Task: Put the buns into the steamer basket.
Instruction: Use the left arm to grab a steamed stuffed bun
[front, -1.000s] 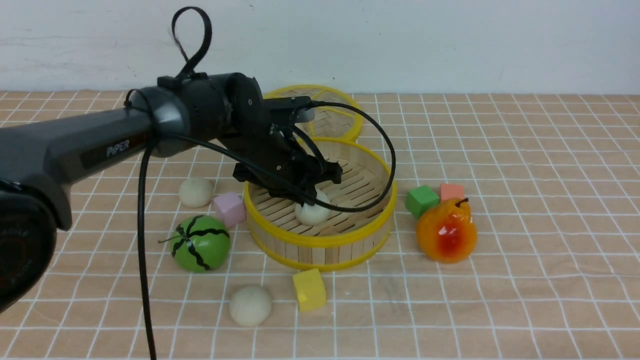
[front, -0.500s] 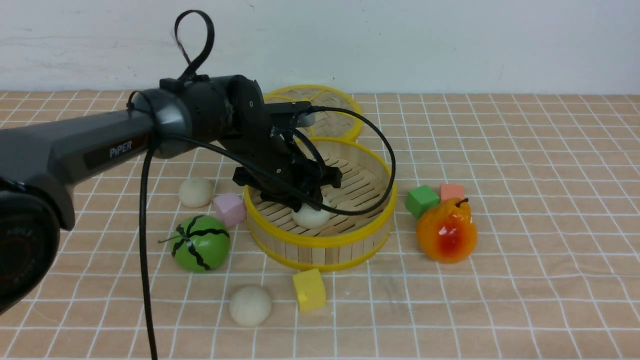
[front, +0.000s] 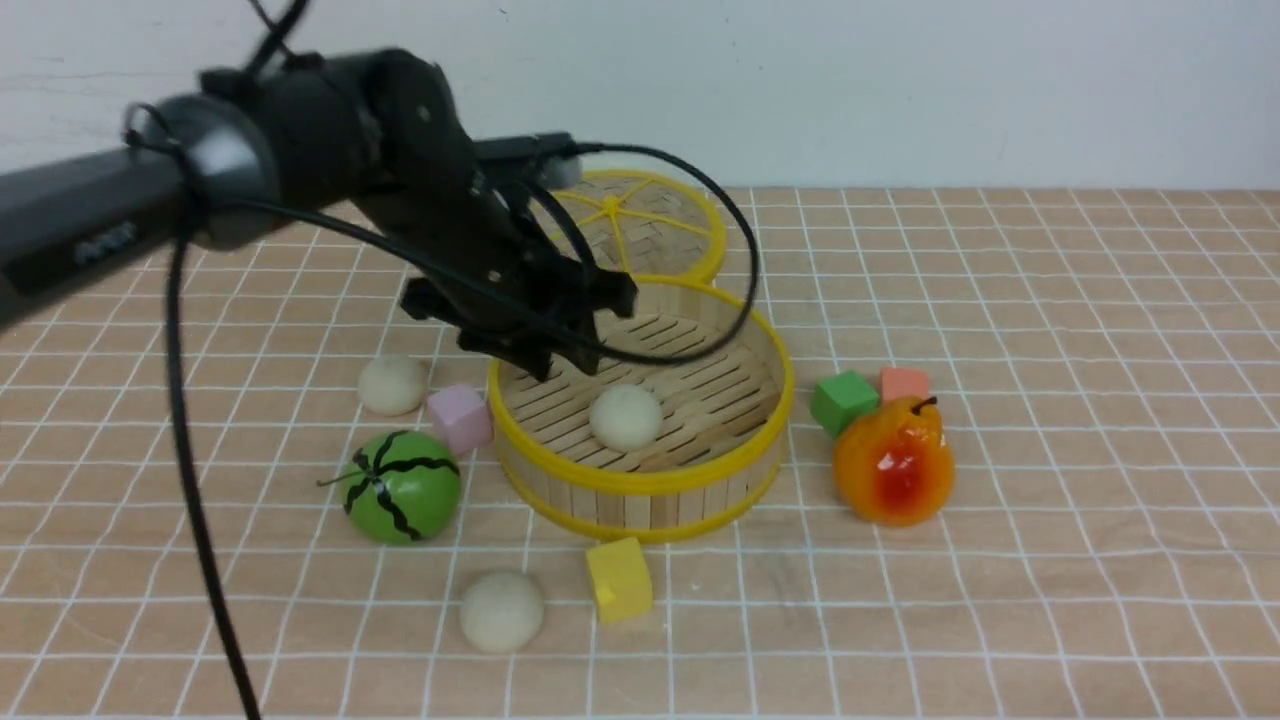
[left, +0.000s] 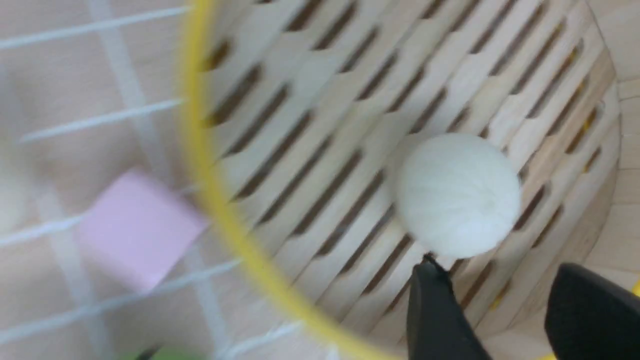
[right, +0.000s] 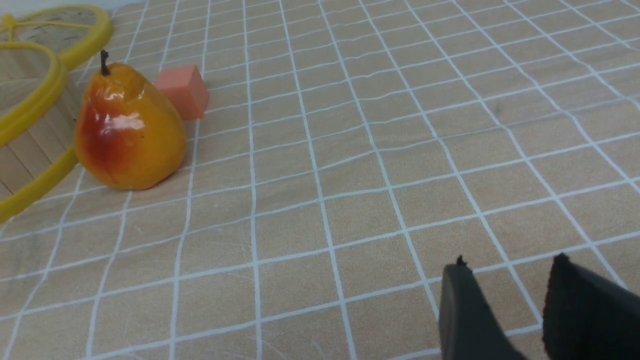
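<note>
Bamboo steamer basket (front: 650, 505) upright, mouth upward, one bun (front: 626, 417) inside.

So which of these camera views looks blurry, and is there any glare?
Left wrist view: smeared, worst on the yellow rim of the round bamboo steamer basket and the pink cube; right wrist view: sharp, white glare on the glossy orange pear; front view: fairly sharp, soft shadows.

Left gripper (front: 562, 362): jaws apart, empty, above steamer basket (front: 640, 482) left side. Basket bun (front: 626, 417) just below-right of jaws, untouched. Second bun (front: 393, 385) left of jaws, third bun (front: 501, 611) well nearer camera; both outside basket.
</note>
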